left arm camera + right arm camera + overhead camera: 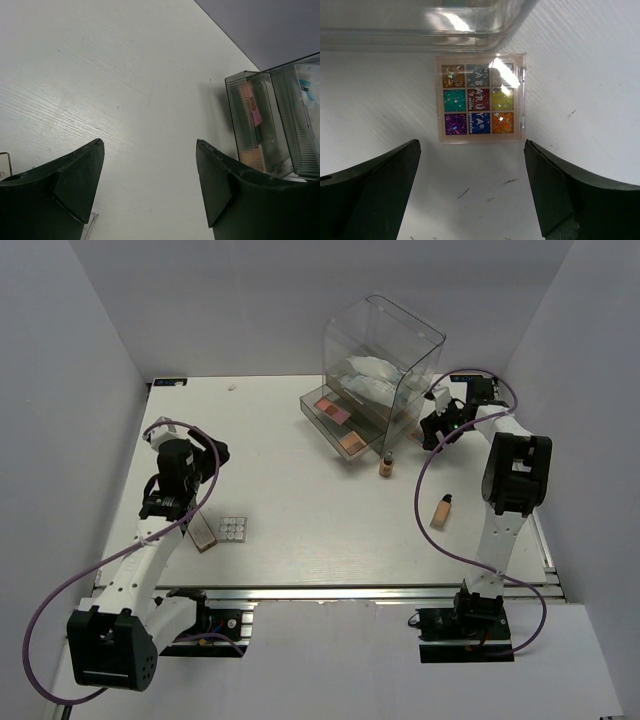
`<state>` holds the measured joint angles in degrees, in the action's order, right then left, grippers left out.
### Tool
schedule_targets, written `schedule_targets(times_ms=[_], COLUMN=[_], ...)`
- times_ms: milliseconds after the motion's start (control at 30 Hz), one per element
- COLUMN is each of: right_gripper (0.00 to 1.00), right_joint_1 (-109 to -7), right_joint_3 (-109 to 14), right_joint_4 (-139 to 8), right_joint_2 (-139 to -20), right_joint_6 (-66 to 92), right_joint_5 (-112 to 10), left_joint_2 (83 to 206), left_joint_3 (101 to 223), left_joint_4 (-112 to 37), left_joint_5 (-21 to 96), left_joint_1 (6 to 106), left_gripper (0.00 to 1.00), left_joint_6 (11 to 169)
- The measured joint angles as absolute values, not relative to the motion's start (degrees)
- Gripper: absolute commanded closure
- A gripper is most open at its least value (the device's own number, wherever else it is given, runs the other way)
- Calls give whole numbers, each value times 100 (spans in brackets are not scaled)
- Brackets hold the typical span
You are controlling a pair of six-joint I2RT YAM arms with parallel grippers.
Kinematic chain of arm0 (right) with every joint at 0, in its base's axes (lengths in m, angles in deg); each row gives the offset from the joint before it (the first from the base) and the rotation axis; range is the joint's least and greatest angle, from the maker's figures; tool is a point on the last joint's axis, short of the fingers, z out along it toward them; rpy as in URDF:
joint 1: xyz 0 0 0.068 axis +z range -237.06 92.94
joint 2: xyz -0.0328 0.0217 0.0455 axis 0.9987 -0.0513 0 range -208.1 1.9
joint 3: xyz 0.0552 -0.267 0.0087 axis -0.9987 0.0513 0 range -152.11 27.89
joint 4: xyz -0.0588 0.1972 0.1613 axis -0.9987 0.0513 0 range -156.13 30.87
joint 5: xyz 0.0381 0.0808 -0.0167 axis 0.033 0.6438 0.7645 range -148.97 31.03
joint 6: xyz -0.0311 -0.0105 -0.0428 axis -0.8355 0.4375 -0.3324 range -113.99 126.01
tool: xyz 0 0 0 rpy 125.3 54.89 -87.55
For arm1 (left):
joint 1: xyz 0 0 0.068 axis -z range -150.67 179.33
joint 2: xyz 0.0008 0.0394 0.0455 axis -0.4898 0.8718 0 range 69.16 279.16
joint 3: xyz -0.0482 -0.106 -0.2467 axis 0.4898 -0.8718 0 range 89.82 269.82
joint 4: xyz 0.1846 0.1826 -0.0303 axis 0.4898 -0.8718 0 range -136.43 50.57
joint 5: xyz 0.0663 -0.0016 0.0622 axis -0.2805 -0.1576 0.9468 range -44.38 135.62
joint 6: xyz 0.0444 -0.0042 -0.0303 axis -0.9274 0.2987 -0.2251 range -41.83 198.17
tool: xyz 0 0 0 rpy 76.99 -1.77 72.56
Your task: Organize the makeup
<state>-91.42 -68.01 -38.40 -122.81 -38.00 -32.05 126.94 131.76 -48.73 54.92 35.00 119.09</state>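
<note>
My right gripper is open and empty, low over the table beside the clear box; it also shows in the top view. Just ahead of its fingertips lies a square glitter palette with nine coloured pans. My left gripper is open and empty over bare table; it also shows in the top view. A white grid palette and a tan flat piece lie beside it. One foundation bottle stands upright, another lies on its side. Peach and pink palettes sit in the open drawer.
The tall clear box stands at the back right with white-and-blue packets inside and its bottom drawer pulled out. Its clear wall is just beyond the glitter palette. White walls close in both sides.
</note>
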Motion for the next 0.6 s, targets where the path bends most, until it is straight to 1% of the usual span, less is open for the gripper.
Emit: schedule_targets(times_ms=[300,600], right_gripper=[11,11], right_joint_1=[-9131,-9083], right_joint_3=[-6827,-6834], right_joint_4=[-3971,-4135], right_joint_2=[-12547,-12558], right_joint_6=[-3855,-3890], right_joint_5=[-3299,-3338], left_joint_2=[12771,12771], left_joint_3=[13176,13176], left_joint_4=[-4982,-5127], left_joint_5=[5535,5575], left_joint_1=[3500,3502], left_gripper=[16,16], left_joint_6=[11907,11909])
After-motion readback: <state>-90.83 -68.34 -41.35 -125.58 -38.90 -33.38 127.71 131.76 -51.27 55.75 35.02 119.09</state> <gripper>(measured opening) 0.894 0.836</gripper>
